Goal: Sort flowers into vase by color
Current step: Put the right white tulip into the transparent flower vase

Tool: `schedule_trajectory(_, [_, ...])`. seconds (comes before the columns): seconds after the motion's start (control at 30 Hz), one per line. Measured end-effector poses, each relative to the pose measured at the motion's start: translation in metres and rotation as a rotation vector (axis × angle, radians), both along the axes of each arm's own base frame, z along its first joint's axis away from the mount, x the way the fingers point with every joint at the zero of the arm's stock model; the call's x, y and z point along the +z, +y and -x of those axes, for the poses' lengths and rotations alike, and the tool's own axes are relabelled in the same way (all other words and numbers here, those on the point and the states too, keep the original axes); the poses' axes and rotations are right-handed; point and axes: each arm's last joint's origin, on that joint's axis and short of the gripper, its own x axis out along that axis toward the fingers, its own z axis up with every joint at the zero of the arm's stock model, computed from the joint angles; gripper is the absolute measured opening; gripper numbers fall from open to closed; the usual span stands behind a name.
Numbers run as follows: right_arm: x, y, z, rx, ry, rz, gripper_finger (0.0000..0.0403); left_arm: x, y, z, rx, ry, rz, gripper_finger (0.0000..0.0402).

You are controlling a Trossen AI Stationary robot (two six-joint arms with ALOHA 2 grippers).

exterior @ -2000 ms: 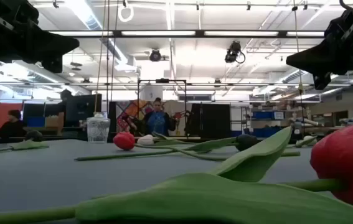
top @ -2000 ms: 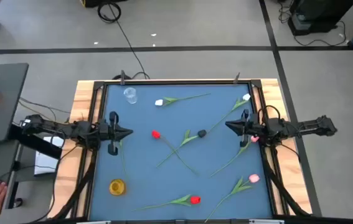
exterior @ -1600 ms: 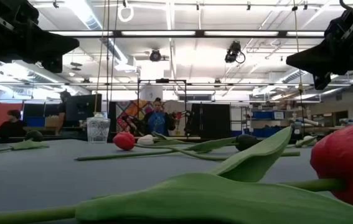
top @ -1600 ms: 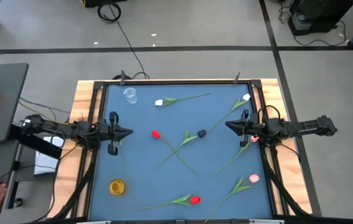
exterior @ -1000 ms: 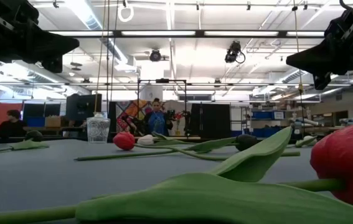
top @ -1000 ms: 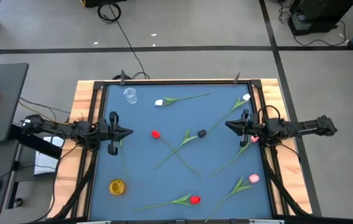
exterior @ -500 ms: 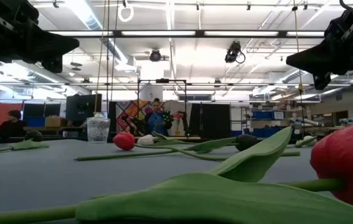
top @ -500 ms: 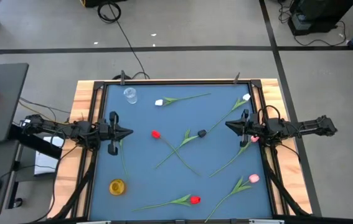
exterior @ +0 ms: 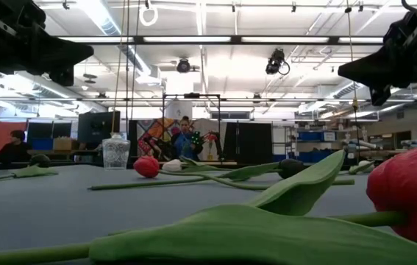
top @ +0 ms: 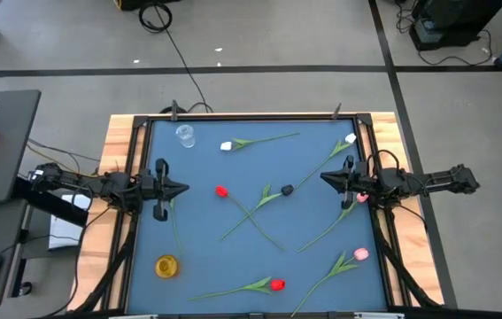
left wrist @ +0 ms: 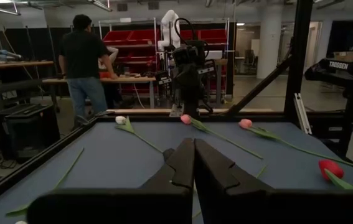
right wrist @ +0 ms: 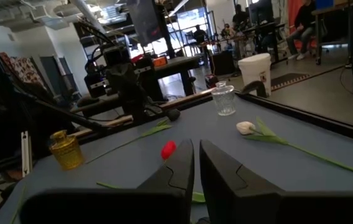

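Several artificial tulips lie flat on the blue table [top: 197, 213]. There are two white ones [top: 226, 146] [top: 350, 139] at the far side. A red one [top: 221, 190] and a black one [top: 287, 189] lie with crossed stems in the middle. One pink one [top: 359, 198] lies under my right arm and another [top: 360, 254] at the near right. Another red one [top: 277, 284] is near the front edge. A clear glass vase [top: 184, 135] stands far left and a yellow vase [top: 166, 265] near left. My left gripper [top: 184, 188] and right gripper [top: 323, 180] hover shut and empty at the table's left and right sides, pointing at each other.
A raised dark frame [top: 251, 116] with wooden borders runs around the table. A stem [top: 175, 229] lies just near of my left gripper. The middle of the table between the grippers holds only the crossed stems. People stand in the room beyond [exterior: 186, 140].
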Motion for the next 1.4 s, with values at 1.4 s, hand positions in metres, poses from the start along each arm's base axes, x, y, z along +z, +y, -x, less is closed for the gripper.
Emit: schedule_trajectory(1.4, [0.088, -0.012, -0.04, -0.348, 0.238, -0.984, 0.0055, 0.019, 0.013, -0.004, 0.321, -0.151, 0.577, 0.0016])
